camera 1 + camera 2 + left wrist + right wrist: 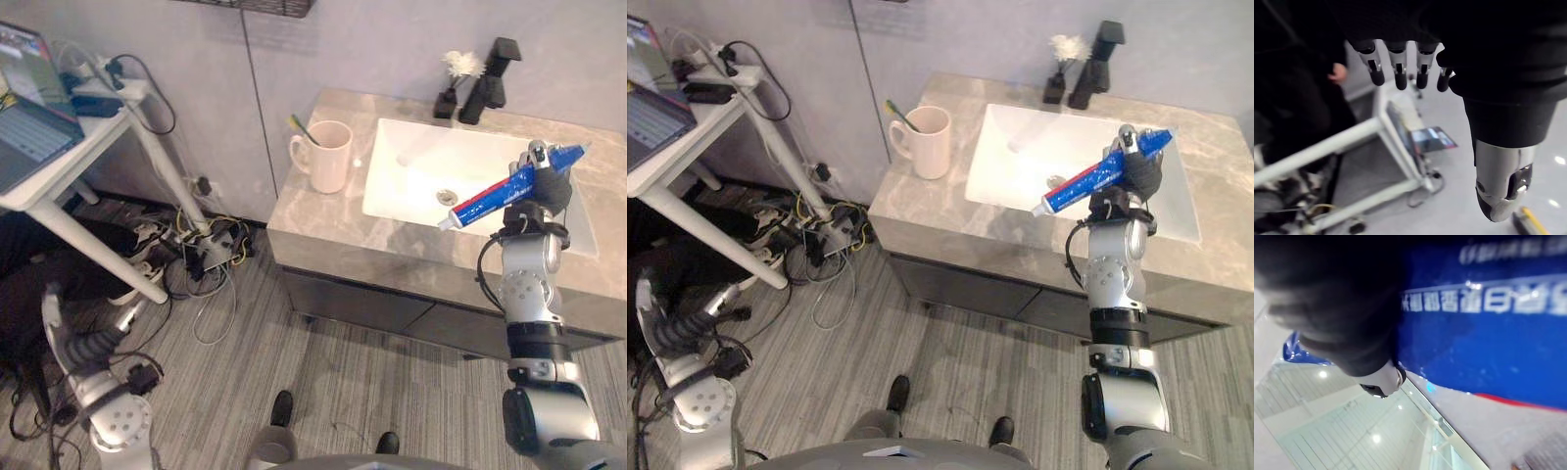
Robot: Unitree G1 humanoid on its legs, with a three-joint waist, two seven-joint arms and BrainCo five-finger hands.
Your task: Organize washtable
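Toothpaste tube (495, 198), one, clamped in right hand (551, 188) above sink (411, 147); one mug (328, 157) beside; left hand (1400, 73) loose.

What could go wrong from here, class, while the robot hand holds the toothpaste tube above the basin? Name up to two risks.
1. The right robot hand grips the blue, red and white toothpaste tube near its flat end, so the long capped end tilts down over the white sink basin; it might slip and drop in.
2. Swinging it toward the cream ceramic mug could knock the mug or the yellow-green toothbrush standing in it.
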